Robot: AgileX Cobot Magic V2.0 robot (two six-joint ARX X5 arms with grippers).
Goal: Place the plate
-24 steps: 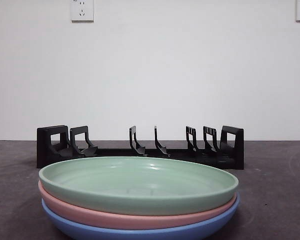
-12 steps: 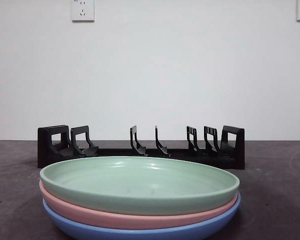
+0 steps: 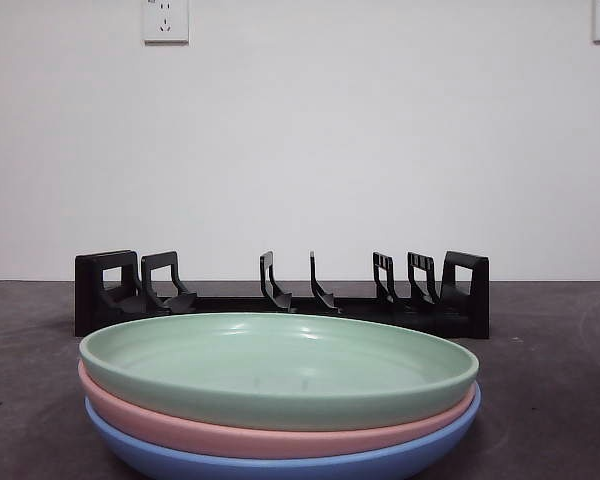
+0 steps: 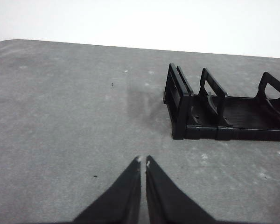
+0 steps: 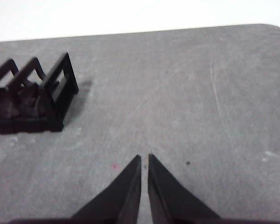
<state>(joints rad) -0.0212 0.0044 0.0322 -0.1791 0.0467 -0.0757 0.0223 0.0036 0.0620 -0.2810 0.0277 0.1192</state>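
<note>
A stack of three plates sits close in the front view: a green plate (image 3: 278,368) on top, a pink plate (image 3: 180,430) under it and a blue plate (image 3: 380,462) at the bottom. Behind the stack stands a black slotted plate rack (image 3: 280,295), holding nothing. My left gripper (image 4: 143,161) is shut, hovering over bare table near one end of the plate rack (image 4: 214,109). My right gripper (image 5: 144,158) is shut too, over bare table near the other end of the plate rack (image 5: 35,100). Neither wrist view shows the plates.
The grey table (image 3: 550,380) runs to a white wall with two sockets (image 3: 165,20) high up. Its rounded far corners show in the wrist views.
</note>
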